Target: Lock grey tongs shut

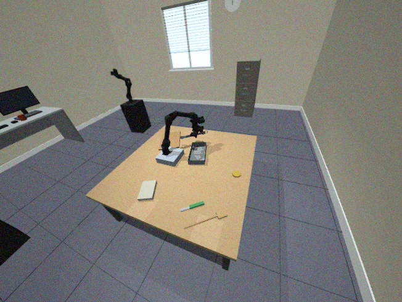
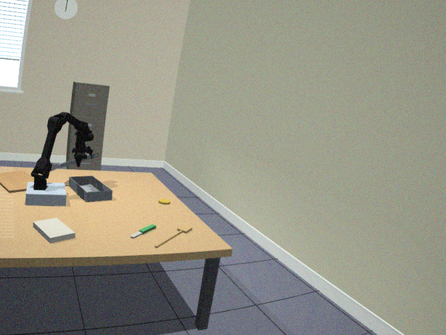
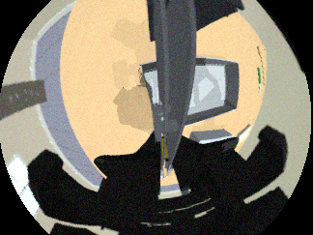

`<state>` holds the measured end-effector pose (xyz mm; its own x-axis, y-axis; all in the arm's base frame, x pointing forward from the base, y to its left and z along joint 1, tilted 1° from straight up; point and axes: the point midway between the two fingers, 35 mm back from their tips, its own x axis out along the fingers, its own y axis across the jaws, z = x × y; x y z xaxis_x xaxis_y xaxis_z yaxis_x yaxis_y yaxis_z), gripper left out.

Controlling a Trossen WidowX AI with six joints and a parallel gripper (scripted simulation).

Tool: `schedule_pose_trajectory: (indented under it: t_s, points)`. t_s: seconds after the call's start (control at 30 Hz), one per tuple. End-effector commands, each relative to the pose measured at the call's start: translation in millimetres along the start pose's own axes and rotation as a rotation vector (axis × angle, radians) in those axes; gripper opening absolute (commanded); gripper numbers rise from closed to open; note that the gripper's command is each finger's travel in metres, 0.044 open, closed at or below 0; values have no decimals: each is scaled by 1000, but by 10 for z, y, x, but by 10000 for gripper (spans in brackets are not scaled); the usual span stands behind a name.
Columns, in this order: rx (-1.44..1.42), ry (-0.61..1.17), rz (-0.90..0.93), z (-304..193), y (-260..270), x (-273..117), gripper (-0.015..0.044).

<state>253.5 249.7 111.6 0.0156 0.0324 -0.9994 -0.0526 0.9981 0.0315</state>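
My gripper (image 1: 195, 132) (image 2: 80, 155) (image 3: 160, 129) is shut on the grey tongs (image 1: 185, 136) (image 3: 172, 57) and holds them in the air above the roasting tin (image 1: 190, 156) (image 2: 90, 196) (image 3: 233, 82). In the wrist view the two arms of the tongs lie pressed close together and run away from my fingers over the tin. In the top and exterior views the tongs show only as a thin grey line, roughly level. The wooden board (image 1: 176, 138) (image 2: 14, 180) lies flat on the table behind the arm's base, to the left of the tin.
The arm's grey base (image 1: 169, 157) (image 2: 46, 194) stands beside the tin. Nearer the front lie a white block (image 1: 147, 190) (image 2: 54, 229), a green-handled tool (image 1: 193, 206) (image 2: 143, 230), a wooden spatula (image 1: 205, 219) (image 2: 172, 236) and a yellow disc (image 1: 236, 173) (image 2: 164, 201).
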Motion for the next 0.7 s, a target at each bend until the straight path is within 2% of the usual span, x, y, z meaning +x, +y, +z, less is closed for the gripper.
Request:
schedule_pose_trajectory:
  t_s: [0.0, 0.43, 0.67]
  points:
    - [29, -10, 9, -151, 151, -38, -150]
    - [116, -4, 16, -751, 573, -50, -150]
    - [129, -4, 18, -883, 646, -51, -150]
